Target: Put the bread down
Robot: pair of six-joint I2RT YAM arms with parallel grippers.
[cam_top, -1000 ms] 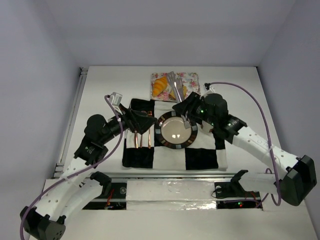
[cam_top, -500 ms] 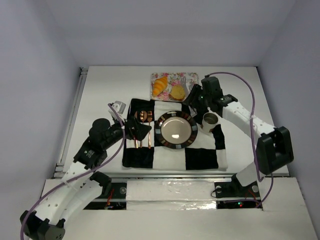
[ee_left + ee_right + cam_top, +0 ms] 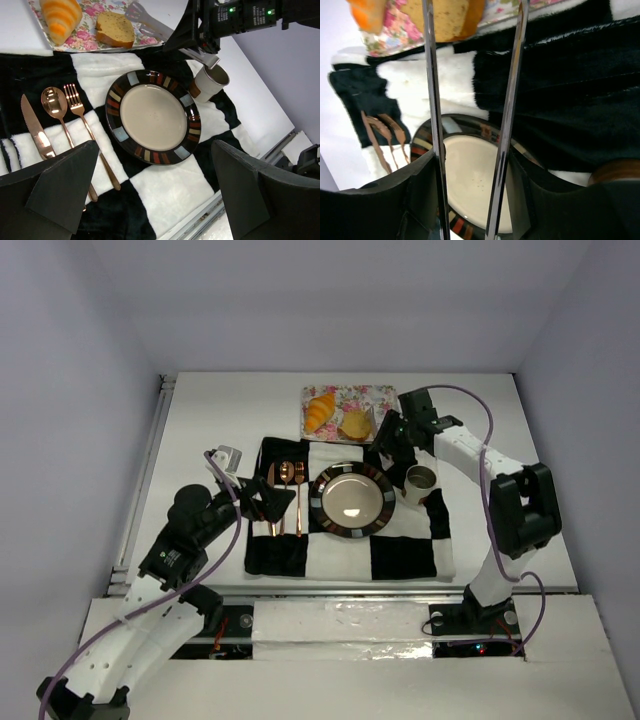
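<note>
The bread lies on a floral napkin point(image 3: 375, 398) at the far side: a golden-orange croissant point(image 3: 320, 410) point(image 3: 60, 17) and a tan bun slice point(image 3: 354, 424) point(image 3: 116, 29) point(image 3: 447, 17). My right gripper point(image 3: 388, 435) point(image 3: 470, 170) is shut on metal tongs point(image 3: 431, 75) point(image 3: 150, 20). Their two arms stand apart and point at the bun slice, which shows between them in the right wrist view; whether they touch it I cannot tell. My left gripper point(image 3: 262, 502) point(image 3: 155, 147) stands open and empty over the cloth's near left. The plate point(image 3: 323, 502) point(image 3: 150, 152) holds nothing.
A black-and-white checked cloth point(image 3: 400, 555) lies under the plate. Copper knife, spoon and fork point(image 3: 285, 495) point(image 3: 55, 105) lie left of the plate. A brown-banded cup point(image 3: 420, 480) point(image 3: 210, 82) stands right of it, below my right wrist.
My right arm's elbow has swung left and toward the far side, its gripper and tongs staying by the napkin. My left gripper has drawn back toward the near left.
</note>
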